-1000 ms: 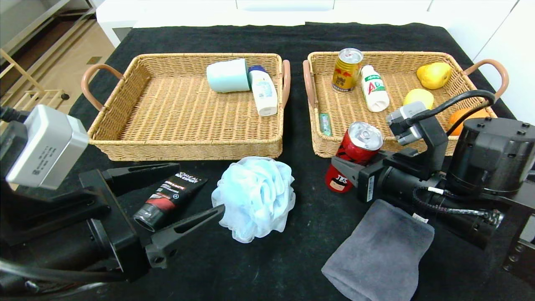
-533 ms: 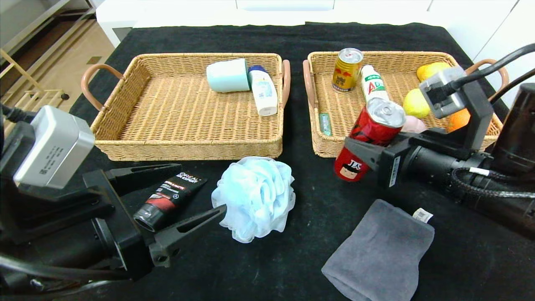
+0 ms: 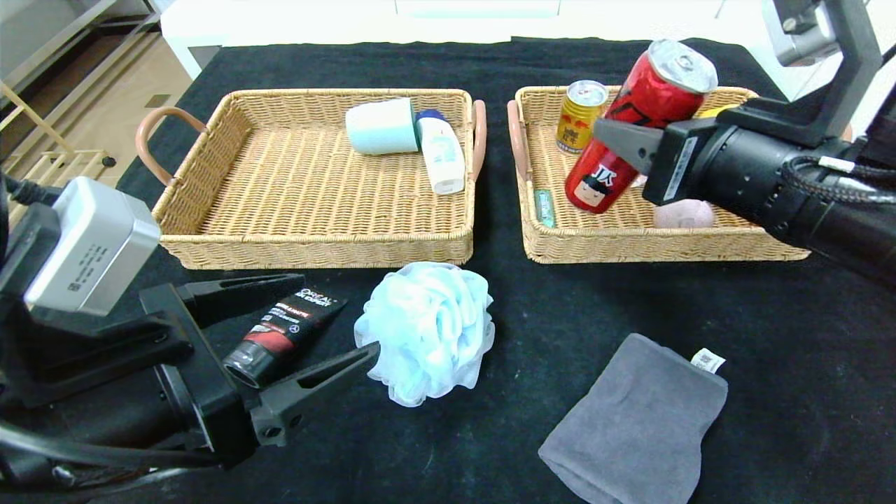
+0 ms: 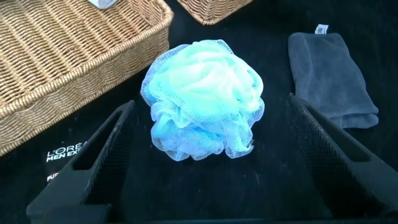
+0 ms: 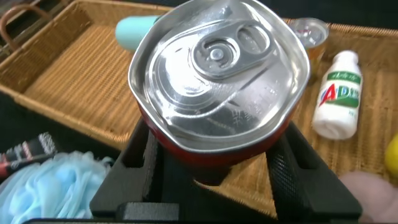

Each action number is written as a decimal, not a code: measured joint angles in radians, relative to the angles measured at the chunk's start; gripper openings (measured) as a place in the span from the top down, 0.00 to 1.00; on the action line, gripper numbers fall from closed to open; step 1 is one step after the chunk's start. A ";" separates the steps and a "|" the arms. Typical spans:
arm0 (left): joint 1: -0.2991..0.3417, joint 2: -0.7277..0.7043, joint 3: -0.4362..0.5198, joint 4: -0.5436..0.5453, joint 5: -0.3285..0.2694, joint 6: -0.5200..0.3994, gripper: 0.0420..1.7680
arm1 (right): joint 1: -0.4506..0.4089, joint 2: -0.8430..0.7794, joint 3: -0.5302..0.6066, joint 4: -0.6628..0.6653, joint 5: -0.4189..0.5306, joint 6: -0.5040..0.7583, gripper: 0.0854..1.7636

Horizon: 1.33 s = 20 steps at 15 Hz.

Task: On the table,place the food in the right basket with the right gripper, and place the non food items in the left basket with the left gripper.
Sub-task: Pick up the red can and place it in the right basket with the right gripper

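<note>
My right gripper [image 3: 623, 140] is shut on a red drink can [image 3: 633, 133], tilted and held in the air over the right basket [image 3: 665, 241]. The right wrist view shows the can's silver top [image 5: 219, 81] squeezed between both fingers [image 5: 134, 168]. My left gripper [image 3: 329, 315] hangs open low over the table's near left. A black face-wash tube [image 3: 287, 325] lies under its left finger, and a blue bath pouf [image 3: 427, 332] sits just past the fingertips [image 4: 124, 118]. The left basket [image 3: 315, 245] stands beyond them.
The right basket holds a gold can [image 3: 581, 115], a green packet [image 3: 544, 206], a pink item [image 3: 682, 213] and a white bottle [image 5: 339, 93]. A mint roll [image 3: 381, 126] and a white bottle [image 3: 441, 154] lie in the left basket. A grey cloth [image 3: 637, 420] lies front right.
The right gripper has lifted the red can off the table in front of the right basket and carried it up and over that basket. The left arm has stayed still.
</note>
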 joint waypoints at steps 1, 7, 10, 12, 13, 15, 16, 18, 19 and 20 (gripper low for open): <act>0.001 0.000 0.000 0.000 0.000 0.000 0.03 | -0.008 0.025 -0.047 0.001 0.000 0.001 0.46; 0.008 -0.001 -0.001 -0.001 0.000 -0.002 0.03 | -0.083 0.166 -0.219 0.094 0.000 0.005 0.46; 0.008 0.000 -0.001 0.001 -0.001 0.001 0.03 | -0.124 0.211 -0.267 0.100 0.000 0.006 0.46; 0.007 0.000 0.000 0.002 -0.001 0.001 0.03 | -0.148 0.240 -0.283 0.090 0.000 0.007 0.46; 0.007 0.000 0.000 0.002 -0.001 0.001 0.03 | -0.154 0.250 -0.286 0.089 0.000 0.014 0.46; 0.007 0.000 0.000 0.001 -0.001 0.001 0.03 | -0.161 0.268 -0.294 0.088 0.002 0.025 0.46; 0.007 0.000 0.000 0.001 -0.001 0.001 0.03 | -0.161 0.273 -0.298 0.088 0.001 0.025 0.46; 0.006 0.000 0.000 0.001 -0.001 0.001 0.03 | -0.164 0.284 -0.307 0.088 -0.001 0.027 0.46; 0.006 0.000 0.000 0.001 -0.001 0.001 0.03 | -0.164 0.287 -0.309 0.088 -0.001 0.028 0.46; 0.006 0.000 0.000 0.001 -0.001 0.001 0.03 | -0.164 0.289 -0.309 0.088 -0.001 0.029 0.46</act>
